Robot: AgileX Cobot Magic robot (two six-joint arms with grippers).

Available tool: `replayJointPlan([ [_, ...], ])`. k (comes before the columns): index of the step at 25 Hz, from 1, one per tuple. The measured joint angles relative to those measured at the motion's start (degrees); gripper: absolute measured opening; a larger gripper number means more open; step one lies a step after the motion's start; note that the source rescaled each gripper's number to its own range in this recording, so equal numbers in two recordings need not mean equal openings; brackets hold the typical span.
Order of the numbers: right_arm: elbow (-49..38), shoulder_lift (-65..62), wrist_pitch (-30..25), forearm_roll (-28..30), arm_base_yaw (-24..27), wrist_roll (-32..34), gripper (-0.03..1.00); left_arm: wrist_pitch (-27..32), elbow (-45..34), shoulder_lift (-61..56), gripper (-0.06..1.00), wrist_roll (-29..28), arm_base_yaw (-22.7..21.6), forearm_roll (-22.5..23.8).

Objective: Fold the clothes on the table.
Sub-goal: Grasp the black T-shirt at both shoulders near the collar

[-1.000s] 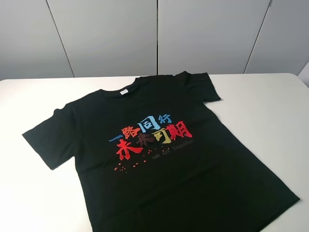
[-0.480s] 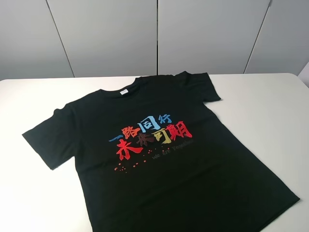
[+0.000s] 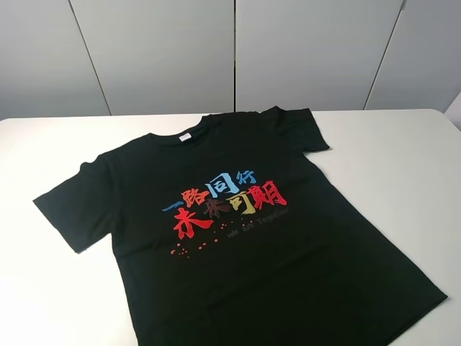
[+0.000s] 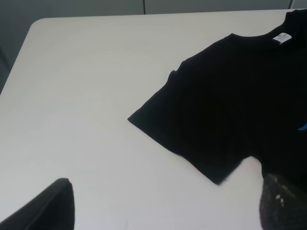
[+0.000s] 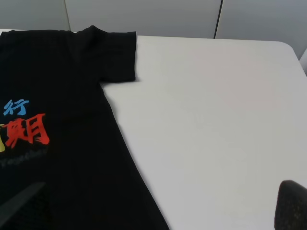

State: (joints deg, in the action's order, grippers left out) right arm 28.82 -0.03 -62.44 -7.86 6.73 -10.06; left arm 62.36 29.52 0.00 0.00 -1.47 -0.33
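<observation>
The black T-shirt [image 3: 238, 223] lies flat and spread out on the white table [image 3: 403, 166], print side up, collar toward the wall. Its red, blue and yellow characters [image 3: 227, 203] face up. In the left wrist view, the left gripper [image 4: 165, 208] hovers open above bare table beside one sleeve [image 4: 192, 124]; only its two fingertips [image 4: 48, 206] show, wide apart. In the right wrist view, the right gripper [image 5: 153, 206] is open above the shirt's side edge, below the other sleeve [image 5: 115, 57]. Neither gripper shows in the exterior view.
Grey wall panels [image 3: 230, 50] stand behind the table. The table's far left rounded corner [image 4: 38, 24] and far right corner [image 5: 290, 45] show in the wrist views. The shirt's hem runs off the exterior view's lower edge.
</observation>
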Motion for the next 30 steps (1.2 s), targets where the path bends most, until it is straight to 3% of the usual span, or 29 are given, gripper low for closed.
replayJointPlan([
  [6,1.27,1.95,1.91,-0.14,0.0,4.42,1.0,0.53,1.18,1.57,0.99,0.0,0.0,0.77],
  [11,5.41,12.93,13.33,-0.14,0.0,4.64,1.0,-3.54,5.62,13.12,0.99,0.0,0.0,1.02],
  [14,8.51,22.49,22.52,-2.61,0.0,0.74,1.0,-7.48,10.98,22.17,0.99,0.55,0.0,1.02],
  [17,14.12,34.63,25.81,-7.59,0.0,-7.39,1.0,-7.99,17.7,32.88,0.99,4.91,0.0,-1.33],
  [20,22.11,46.7,23.66,-12.77,0.0,-16.64,1.0,-6.28,23.85,43.85,0.99,11.67,0.0,-7.3],
  [25,36.63,64.67,12.12,-21.29,0.0,-33.47,1.0,-4.31,29.8,60.84,0.99,23.98,0.0,-18.52],
  [28,42.99,73.47,4.45,-25.4,0.0,-43.83,1.0,-3.78,31.01,68.34,0.99,28.74,1.65,-19.71],
  [30,45.85,78.74,1.09,-26.94,0.0,-49.08,1.0,-3.57,31.01,72.23,0.99,30.49,5.04,-19.31],
])
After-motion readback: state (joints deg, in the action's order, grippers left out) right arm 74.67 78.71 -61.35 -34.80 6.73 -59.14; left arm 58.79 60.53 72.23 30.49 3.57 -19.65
